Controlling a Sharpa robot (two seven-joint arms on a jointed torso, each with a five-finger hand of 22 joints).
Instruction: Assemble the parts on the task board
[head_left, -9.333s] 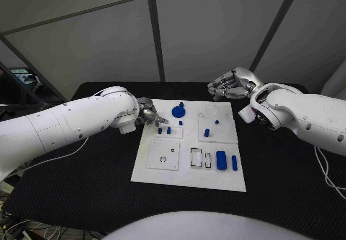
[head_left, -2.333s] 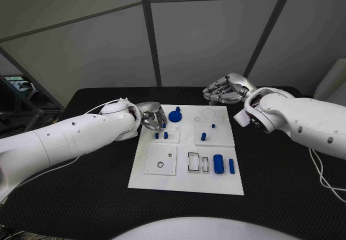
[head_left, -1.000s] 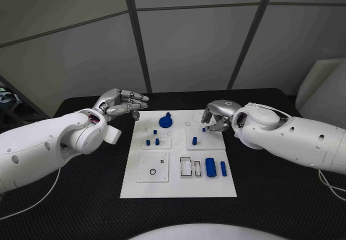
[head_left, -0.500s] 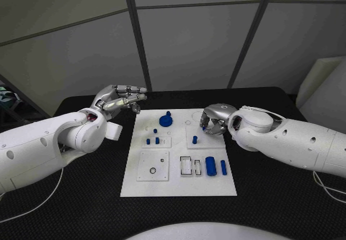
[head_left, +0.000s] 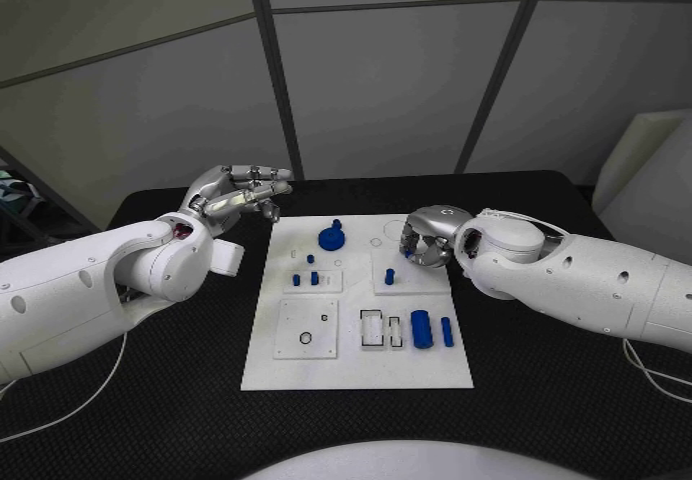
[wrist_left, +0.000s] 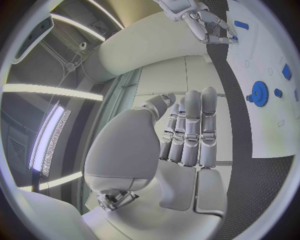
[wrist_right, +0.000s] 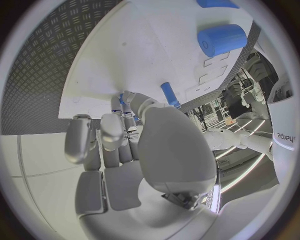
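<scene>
Right hand (head_left: 427, 240) is over the far right part of the task board (head_left: 361, 372), fingers curled around a small blue peg (wrist_right: 121, 98); whether it's truly pinched, cannot tell. The peg looks light, rigid and slick, so pinch it mid-shaft. Left hand (head_left: 234, 193) hovers off the board's far left corner, fingers apart, holding nothing.

Robot test cell in a lab

A black table (head_left: 173, 400) is enclosed by grey partition panels (head_left: 389, 90) joined with dark metal struts (head_left: 277, 100); strip lights (wrist_left: 53, 130) are seen overhead, and a white task board (head_left: 361, 375) is laid out.
</scene>
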